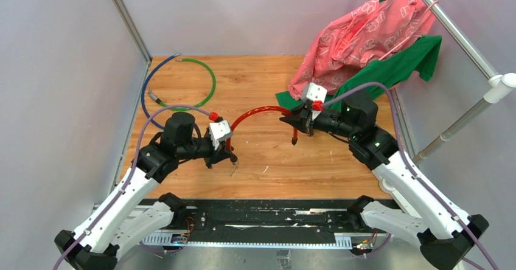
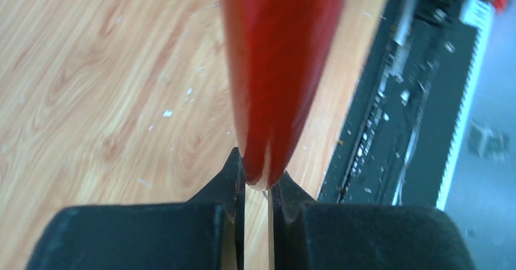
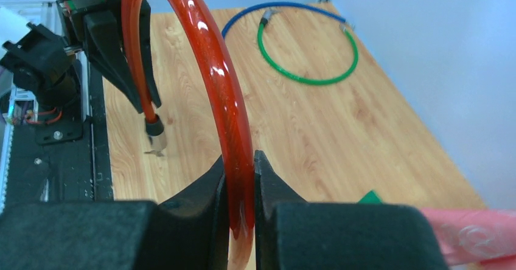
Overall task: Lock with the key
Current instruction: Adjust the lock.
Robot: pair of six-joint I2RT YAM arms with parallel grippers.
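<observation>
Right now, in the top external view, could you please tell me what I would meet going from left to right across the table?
blue cable → left claw → red cable → right claw → pink cloth

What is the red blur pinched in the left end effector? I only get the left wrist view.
Observer: A red cable. From the left end effector it arches over the table to the right end effector.
Operator: Is the right one gripping it too?
Observer: Yes, it is shut on the red cable, with one end of the cable hanging below it.
</observation>
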